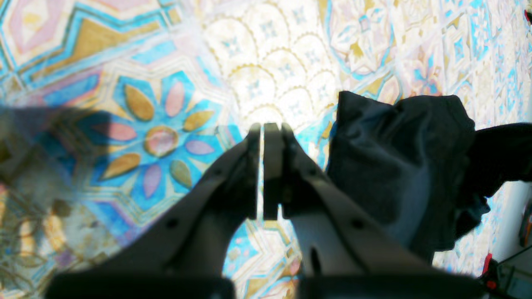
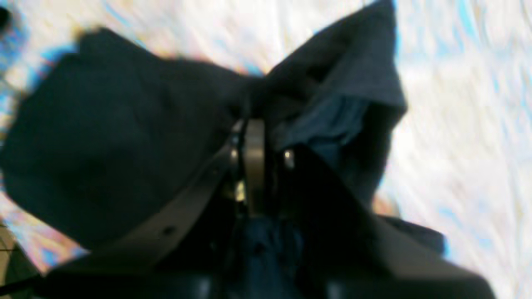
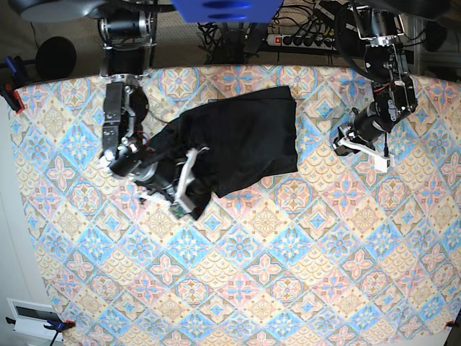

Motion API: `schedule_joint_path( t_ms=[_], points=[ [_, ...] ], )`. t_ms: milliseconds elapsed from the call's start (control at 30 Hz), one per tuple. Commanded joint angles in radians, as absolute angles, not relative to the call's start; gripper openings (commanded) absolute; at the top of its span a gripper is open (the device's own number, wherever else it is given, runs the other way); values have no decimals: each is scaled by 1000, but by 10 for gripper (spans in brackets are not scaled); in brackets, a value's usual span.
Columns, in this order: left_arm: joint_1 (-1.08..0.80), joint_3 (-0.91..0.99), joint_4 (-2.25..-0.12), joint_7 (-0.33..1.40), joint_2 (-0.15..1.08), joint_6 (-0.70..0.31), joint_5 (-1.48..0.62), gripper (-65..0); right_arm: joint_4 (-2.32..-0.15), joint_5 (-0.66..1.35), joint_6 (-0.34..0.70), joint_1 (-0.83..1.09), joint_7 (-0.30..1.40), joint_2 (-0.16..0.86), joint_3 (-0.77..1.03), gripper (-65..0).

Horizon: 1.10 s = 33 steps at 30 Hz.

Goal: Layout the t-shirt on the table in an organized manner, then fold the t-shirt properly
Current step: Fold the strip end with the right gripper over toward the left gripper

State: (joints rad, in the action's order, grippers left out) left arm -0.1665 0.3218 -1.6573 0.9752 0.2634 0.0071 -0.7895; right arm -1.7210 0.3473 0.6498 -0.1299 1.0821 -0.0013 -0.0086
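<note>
The black t-shirt lies crumpled on the table, left of centre toward the back. My right gripper sits at the shirt's lower-left corner. In the right wrist view it is shut on a bunched fold of the t-shirt, with fabric spreading to both sides of the fingers. My left gripper hovers over bare cloth to the right of the shirt, apart from it. In the left wrist view its jaws are pressed together with nothing between them, and the t-shirt shows to the right.
A power strip and cables run behind the table's back edge. Red clamps hold the cloth at the left corner. A white box sits off the table's front-left edge.
</note>
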Motion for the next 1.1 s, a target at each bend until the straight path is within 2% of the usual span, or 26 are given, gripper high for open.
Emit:
schedule_joint_path(
  t_ms=[0, 500, 933, 1000, 1067],
  points=[
    [-156, 308, -1678, 964, 275, 1, -802, -648, -1750, 371, 653, -148, 1046, -13, -28, -650],
    [-173, 291, -1678, 964, 275, 1, -803, -648, -1712, 355, 651, -156, 1001, -81, -237, -650],
    [-173, 291, -1678, 964, 259, 1, -803, -648, -1547, 99, 644, -151, 753, -81, -545, -648],
    [-173, 291, -1678, 964, 259, 1, -803, -648, -1506, 88, 633, -151, 716, -81, -553, -636],
    [-183, 291, -1678, 964, 259, 1, -803, -648, -1483, 87, 581, -151, 691, -81, -556, -592]
  ],
)
